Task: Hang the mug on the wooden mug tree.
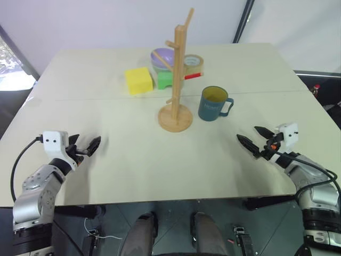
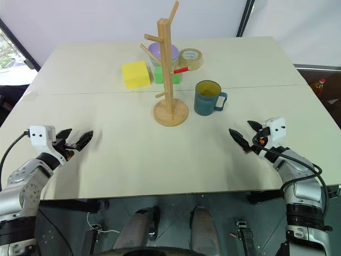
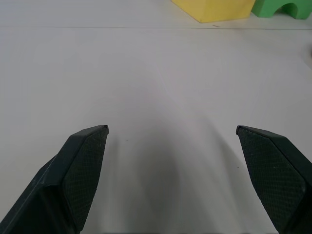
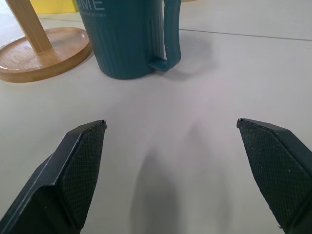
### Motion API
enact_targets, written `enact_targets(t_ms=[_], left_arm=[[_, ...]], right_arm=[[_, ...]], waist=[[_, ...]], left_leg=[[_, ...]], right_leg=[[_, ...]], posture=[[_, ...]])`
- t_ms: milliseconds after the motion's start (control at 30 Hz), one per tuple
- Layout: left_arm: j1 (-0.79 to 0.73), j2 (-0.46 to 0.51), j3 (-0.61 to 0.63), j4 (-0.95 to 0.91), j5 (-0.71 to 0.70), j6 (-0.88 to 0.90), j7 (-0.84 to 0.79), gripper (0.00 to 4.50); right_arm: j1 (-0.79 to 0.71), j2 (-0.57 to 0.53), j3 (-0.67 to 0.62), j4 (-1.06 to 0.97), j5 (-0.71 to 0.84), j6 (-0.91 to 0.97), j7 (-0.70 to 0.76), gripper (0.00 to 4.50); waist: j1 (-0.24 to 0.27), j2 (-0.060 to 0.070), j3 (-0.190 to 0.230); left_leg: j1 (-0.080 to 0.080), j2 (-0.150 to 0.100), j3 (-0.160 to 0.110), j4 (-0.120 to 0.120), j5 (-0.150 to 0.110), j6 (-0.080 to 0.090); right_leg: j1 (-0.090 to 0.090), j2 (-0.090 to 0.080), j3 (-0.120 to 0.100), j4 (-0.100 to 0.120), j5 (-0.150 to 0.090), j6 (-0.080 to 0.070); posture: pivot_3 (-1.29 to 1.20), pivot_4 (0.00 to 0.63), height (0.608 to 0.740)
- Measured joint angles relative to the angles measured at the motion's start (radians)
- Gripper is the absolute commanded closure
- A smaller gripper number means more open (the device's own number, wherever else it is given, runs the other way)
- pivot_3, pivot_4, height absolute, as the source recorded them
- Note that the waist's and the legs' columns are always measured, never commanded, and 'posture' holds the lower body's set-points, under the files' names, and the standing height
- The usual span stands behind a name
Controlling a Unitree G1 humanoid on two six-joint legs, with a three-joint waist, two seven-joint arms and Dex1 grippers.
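Note:
The teal-blue mug [image 1: 214, 103] with a yellow inside stands upright on the table, its loop handle turned to the right. Just left of it rises the wooden mug tree [image 1: 176, 80], a tall pole with angled pegs on a round disc base. My right gripper [image 1: 256, 137] hovers open over the table, nearer me and to the right of the mug, and points at it; in the right wrist view the mug [image 4: 131, 36] stands ahead of the spread fingers. At the near left my left gripper [image 1: 85, 145] is open and holds nothing.
Behind the tree sit a yellow block [image 1: 138, 80], a green block [image 1: 164, 80], a lavender bowl [image 1: 161, 57] and a roll of tape [image 1: 193, 63]. The table's front edge [image 1: 160, 201] runs under both forearms.

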Motion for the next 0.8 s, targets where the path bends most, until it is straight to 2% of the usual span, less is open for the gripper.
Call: enact_targets(t_ms=[800], left_arm=[[0.023, -0.005, -0.003, -0.057, -0.021, -0.009, -0.060, 0.00]], right_arm=[[-0.016, 0.001, 0.005, 0.000, -0.002, 0.005, -0.017, 0.04]], waist=[[0.001, 0.000, 0.000]], left_leg=[[-0.001, 0.000, 0.000, 0.000, 0.000, 0.000]], right_leg=[[0.000, -0.001, 0.000, -0.002, -0.001, 0.001]], posture=[[0.00, 0.150, 0.740]])
